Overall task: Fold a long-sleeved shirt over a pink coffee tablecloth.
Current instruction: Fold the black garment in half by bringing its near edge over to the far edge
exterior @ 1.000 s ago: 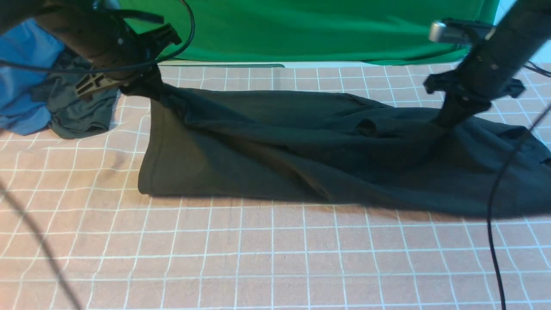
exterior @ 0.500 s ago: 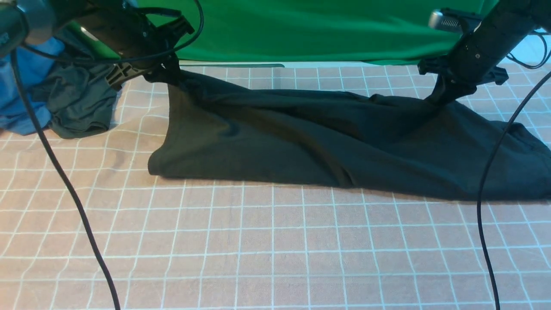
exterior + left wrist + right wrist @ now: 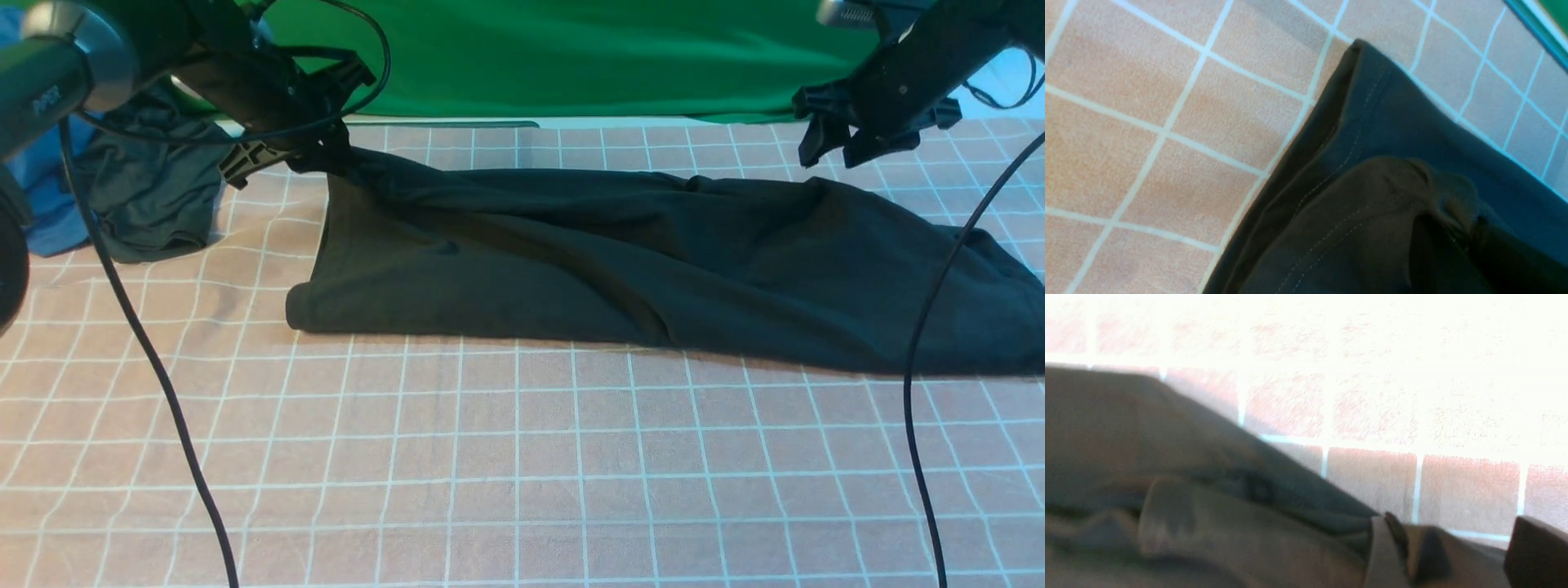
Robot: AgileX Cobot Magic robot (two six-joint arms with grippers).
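Here, the large black soft-knit long-sleeved shirt (image 3: pixel 637 261) lies stretched sideways across the far half of the dusty-pink, white-gridded tablecloth (image 3: pixel 522 474). The left gripper (image 3: pixel 317 155) is clenched on its far left corner, held slightly raised; the right gripper (image 3: pixel 833 151) hangs spread and empty just above the shirt's right end.

The large black soft-knit long-sleeved shirt (image 3: pixel 612 261) lies on the wide dusty-pink grid-patterned tablecloth (image 3: pixel 522 474). It runs from the left gripper (image 3: pixel 322 155), which touches its far corner, rightward to beneath and past the right gripper (image 3: pixel 831 153), which hangs apart above its far edge. Left of the left gripper lies a smaller dark grey-green garment (image 3: pixel 147 196), against a blue garment (image 3: pixel 49 220) farther left. A plain bright green cloth (image 3: pixel 571 57) lies behind both grippers.
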